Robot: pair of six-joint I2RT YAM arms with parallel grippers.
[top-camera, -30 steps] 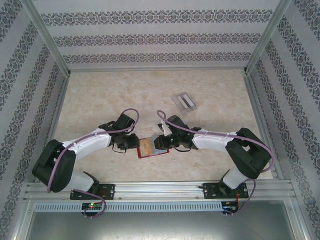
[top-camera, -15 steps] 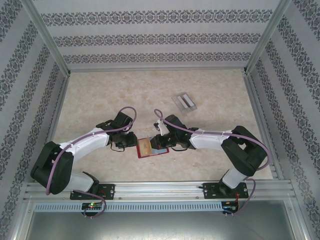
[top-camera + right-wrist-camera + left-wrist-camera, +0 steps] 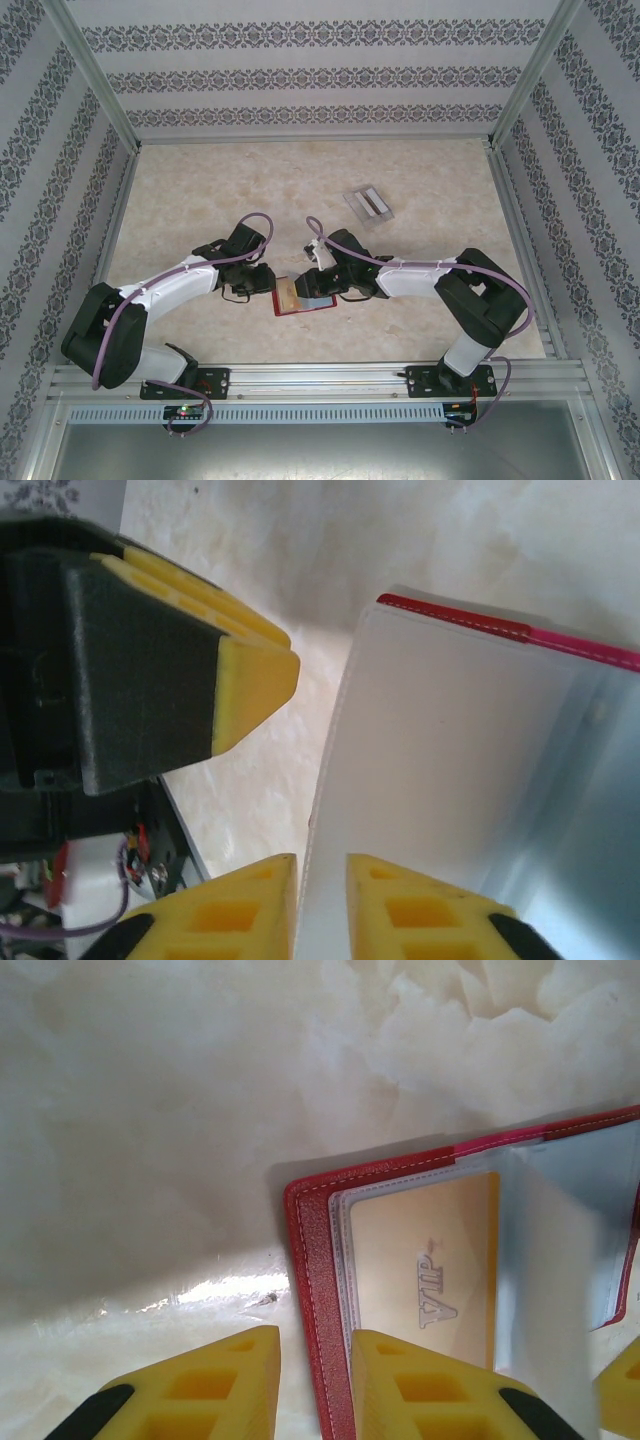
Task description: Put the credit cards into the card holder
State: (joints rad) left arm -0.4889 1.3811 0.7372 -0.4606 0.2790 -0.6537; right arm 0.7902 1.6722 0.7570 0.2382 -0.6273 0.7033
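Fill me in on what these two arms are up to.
The left gripper is part open at the edge of the open red wallet on the table. The right gripper is part open at the wallet's clear pockets. A tan card already sits in one pocket.

top cam: overhead, far | wrist cams: close-up | shared: card holder

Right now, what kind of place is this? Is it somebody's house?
Probably a robot test booth, not a house: metal frame posts hold patterned wall panels around a marbled table, and a left arm and a right arm are bolted to a rail at its near edge.
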